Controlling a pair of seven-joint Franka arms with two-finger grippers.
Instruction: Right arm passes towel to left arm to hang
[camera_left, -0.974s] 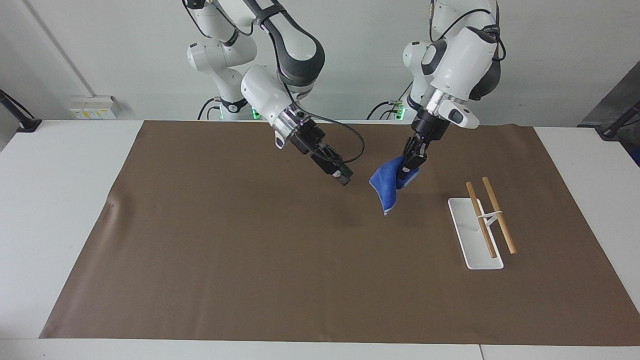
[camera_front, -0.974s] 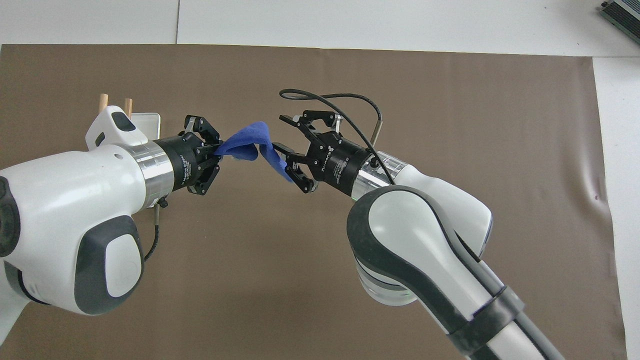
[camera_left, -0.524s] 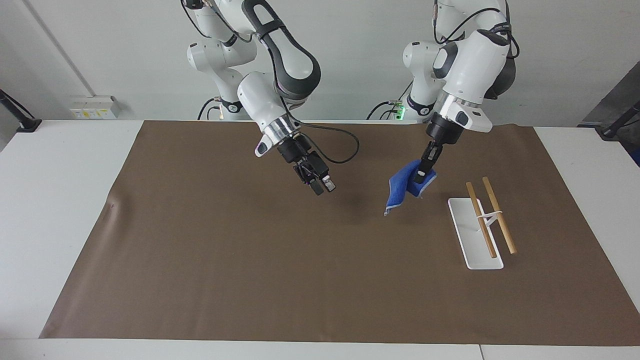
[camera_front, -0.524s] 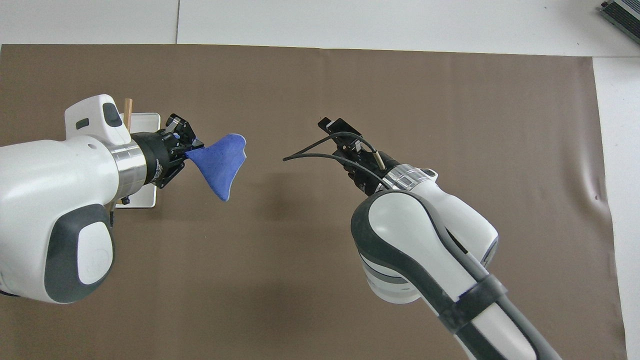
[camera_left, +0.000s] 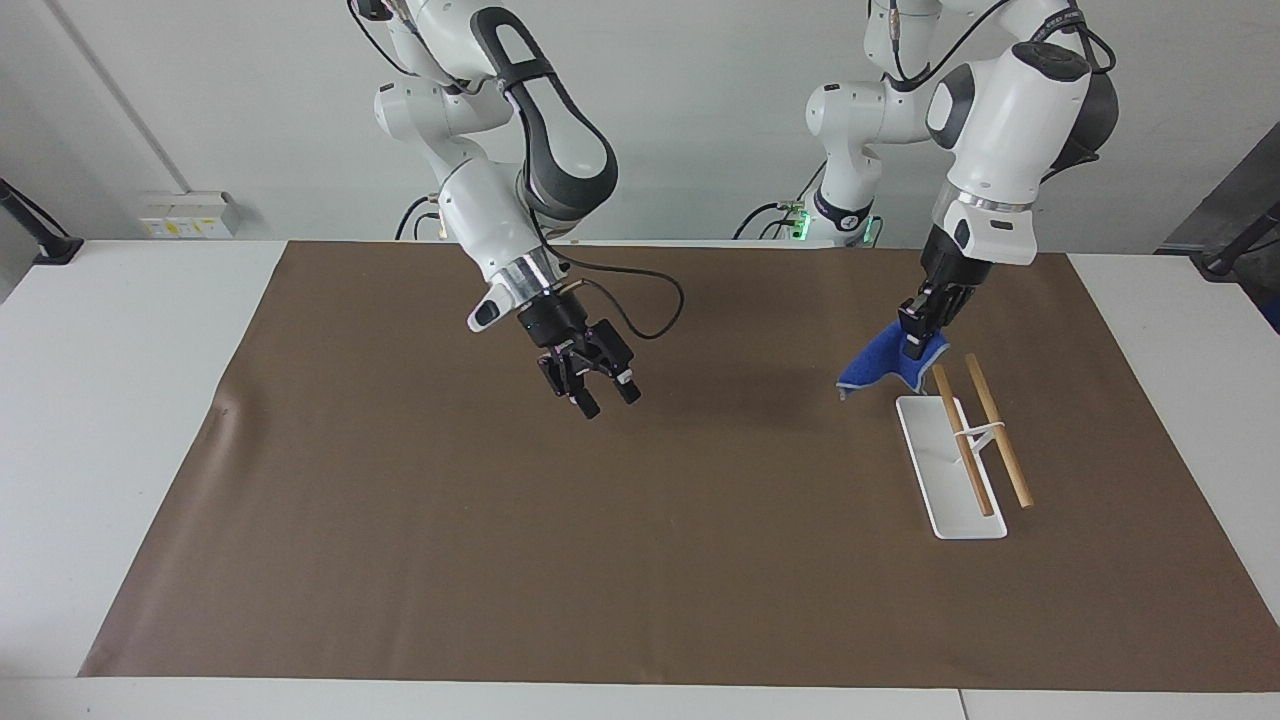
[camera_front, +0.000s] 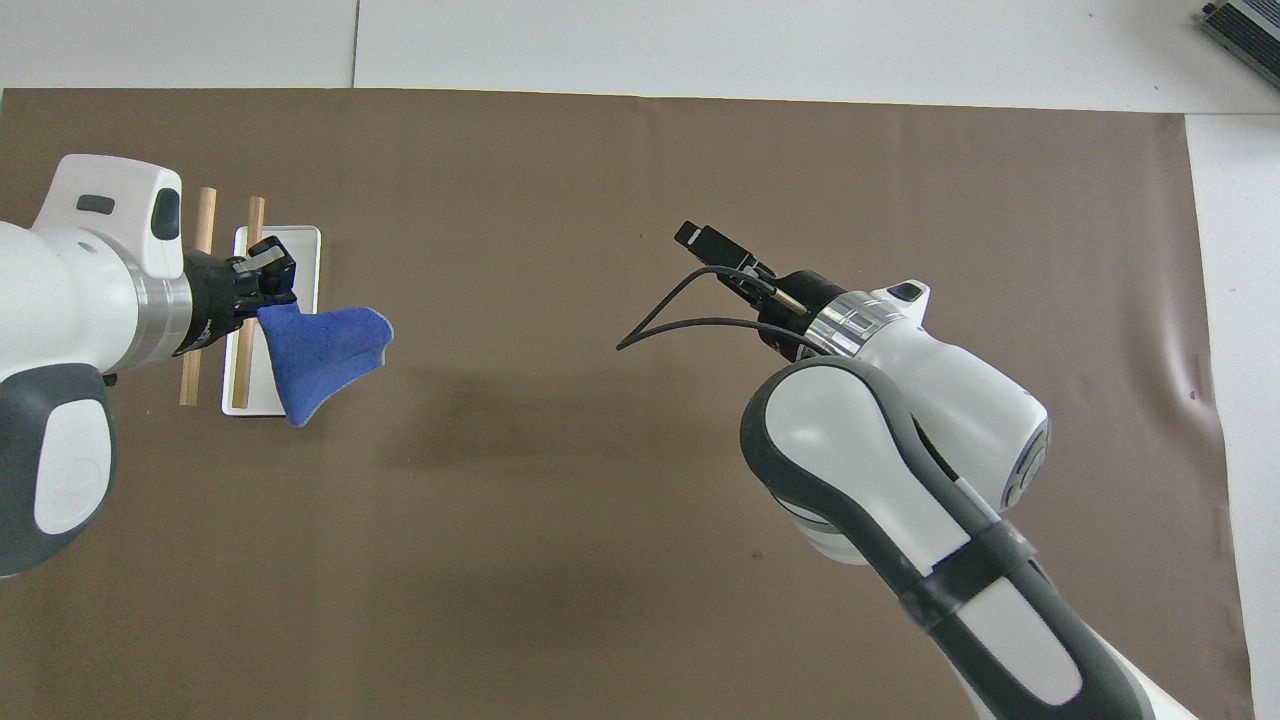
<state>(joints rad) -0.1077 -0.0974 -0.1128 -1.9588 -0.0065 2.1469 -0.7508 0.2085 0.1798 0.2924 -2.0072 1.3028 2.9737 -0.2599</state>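
Observation:
The blue towel hangs from my left gripper, which is shut on its upper corner. It dangles just over the end of the small rack nearer the robots. The rack is a white base carrying two wooden rods. From overhead, the towel droops beside the left gripper, which is over the rack's base and rods. My right gripper stands open and empty above the middle of the mat, pointing more sideways than down. Overhead, the right gripper shows side-on, its cable looping at the wrist.
A brown mat covers most of the white table. The rack stands on it toward the left arm's end. A grey device's corner sits at the table's edge farthest from the robots.
My left gripper has carried the towel away from the right gripper, across to the rack. The right gripper, open and empty, has drawn back toward its own end and turned.

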